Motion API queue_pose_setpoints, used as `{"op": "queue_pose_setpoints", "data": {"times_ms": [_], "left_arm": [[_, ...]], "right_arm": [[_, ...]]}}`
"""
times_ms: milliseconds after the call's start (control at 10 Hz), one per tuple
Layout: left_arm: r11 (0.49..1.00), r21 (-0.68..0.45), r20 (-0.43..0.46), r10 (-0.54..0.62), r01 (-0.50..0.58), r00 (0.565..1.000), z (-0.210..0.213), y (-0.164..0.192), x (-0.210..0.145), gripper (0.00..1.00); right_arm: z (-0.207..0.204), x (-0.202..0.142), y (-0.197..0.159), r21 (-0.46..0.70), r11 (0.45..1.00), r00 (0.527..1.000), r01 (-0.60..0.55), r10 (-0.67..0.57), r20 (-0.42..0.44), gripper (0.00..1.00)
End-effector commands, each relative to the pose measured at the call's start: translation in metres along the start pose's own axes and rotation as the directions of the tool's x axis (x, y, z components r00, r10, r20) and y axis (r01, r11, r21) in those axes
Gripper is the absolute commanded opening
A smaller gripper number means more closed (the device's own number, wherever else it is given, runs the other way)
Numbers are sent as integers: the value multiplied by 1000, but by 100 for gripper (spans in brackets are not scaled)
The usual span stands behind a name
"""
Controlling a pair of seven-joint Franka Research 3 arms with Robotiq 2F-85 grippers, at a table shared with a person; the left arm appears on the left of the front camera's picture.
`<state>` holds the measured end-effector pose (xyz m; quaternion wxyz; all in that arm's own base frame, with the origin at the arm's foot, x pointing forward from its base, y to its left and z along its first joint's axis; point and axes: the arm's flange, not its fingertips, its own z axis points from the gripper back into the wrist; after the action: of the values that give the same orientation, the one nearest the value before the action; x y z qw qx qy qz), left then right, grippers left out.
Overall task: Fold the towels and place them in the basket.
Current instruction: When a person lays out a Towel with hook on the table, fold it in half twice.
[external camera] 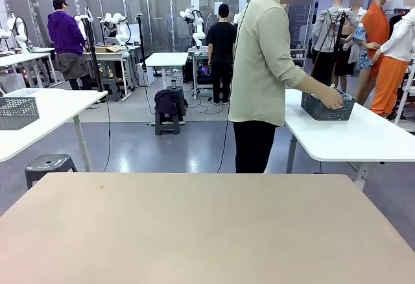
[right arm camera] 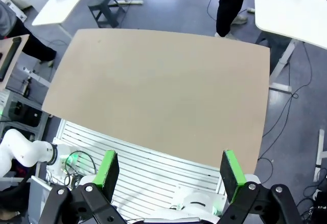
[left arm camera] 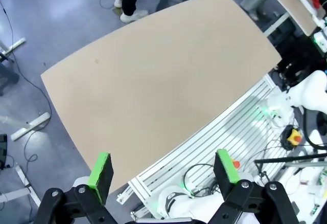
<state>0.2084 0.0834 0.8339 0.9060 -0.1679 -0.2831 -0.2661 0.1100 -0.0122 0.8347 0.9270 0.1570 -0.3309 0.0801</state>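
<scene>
Grey basket [external camera: 327, 109] on far white table [external camera: 369, 138], person's hand [external camera: 334, 100] at rim; left gripper [left arm camera: 163, 156], right gripper [right arm camera: 170, 154] jaws wide apart

I see bench [external camera: 194, 232] plain tan. Basket [external camera: 318, 110] dark grey, perforated mesh. Person's shirt [external camera: 259, 57] pale sage, trousers [external camera: 253, 144] black. My pads [left arm camera: 101, 169] bright green on black jaws. Floor [external camera: 162, 148] glossy grey.

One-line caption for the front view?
Person's hand rests on a dark grey perforated mesh basket on a white table beyond the beige tabletop.
</scene>
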Motion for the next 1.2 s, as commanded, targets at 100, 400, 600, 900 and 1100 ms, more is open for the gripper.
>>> {"op": "queue_pose_setpoints", "data": {"times_ms": [100, 400, 600, 900, 1100], "left_arm": [[1000, 3, 11, -6, 6, 1000, 2, -2, 0, 100], [1000, 3, 11, -6, 6, 1000, 2, -2, 0, 100], [1000, 3, 11, -6, 6, 1000, 2, -2, 0, 100], [1000, 3, 11, -6, 6, 1000, 2, -2, 0, 100], [1000, 3, 11, -6, 6, 1000, 2, -2, 0, 100]], "right_arm": [[2, 0, 1, 4, 1000, 1000, -6, 6, 9, 100], [2, 0, 1, 4, 1000, 1000, -6, 6, 9, 100], [2, 0, 1, 4, 1000, 1000, -6, 6, 9, 100], [2, 0, 1, 4, 1000, 1000, -6, 6, 9, 100], [2, 0, 1, 4, 1000, 1000, -6, 6, 9, 100]]}}
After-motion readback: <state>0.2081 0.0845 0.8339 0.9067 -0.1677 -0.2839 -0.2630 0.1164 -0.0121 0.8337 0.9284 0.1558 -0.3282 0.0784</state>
